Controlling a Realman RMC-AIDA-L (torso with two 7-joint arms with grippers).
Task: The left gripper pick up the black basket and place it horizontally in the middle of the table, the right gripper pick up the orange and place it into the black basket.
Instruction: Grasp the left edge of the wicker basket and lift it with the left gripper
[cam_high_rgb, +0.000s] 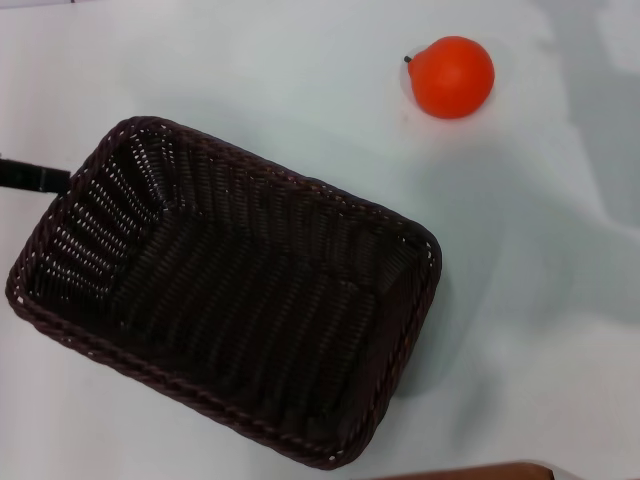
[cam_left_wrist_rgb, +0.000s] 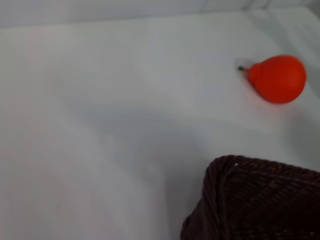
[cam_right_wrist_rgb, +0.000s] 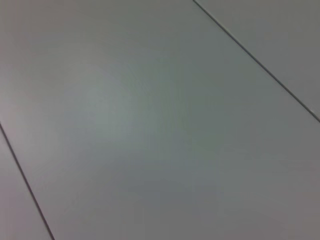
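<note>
The black basket (cam_high_rgb: 225, 295) is sitting near the front of the table (cam_high_rgb: 540, 300), skewed, its long axis running from ten o'clock to four o'clock. Its dark wicker weave, braided rim and sloping sides are showing; it is empty. The left gripper (cam_high_rgb: 35, 176), a thin black bar, is reaching the rim at nine o'clock; whether it is pinching is impossible to tell. The basket step seems to be in hand: turning it level comes next. Farther off, at one o'clock, the glossy red-orange (cam_high_rgb: 453, 76) pear is lying well apart. The right gripper is out of sight.
</note>
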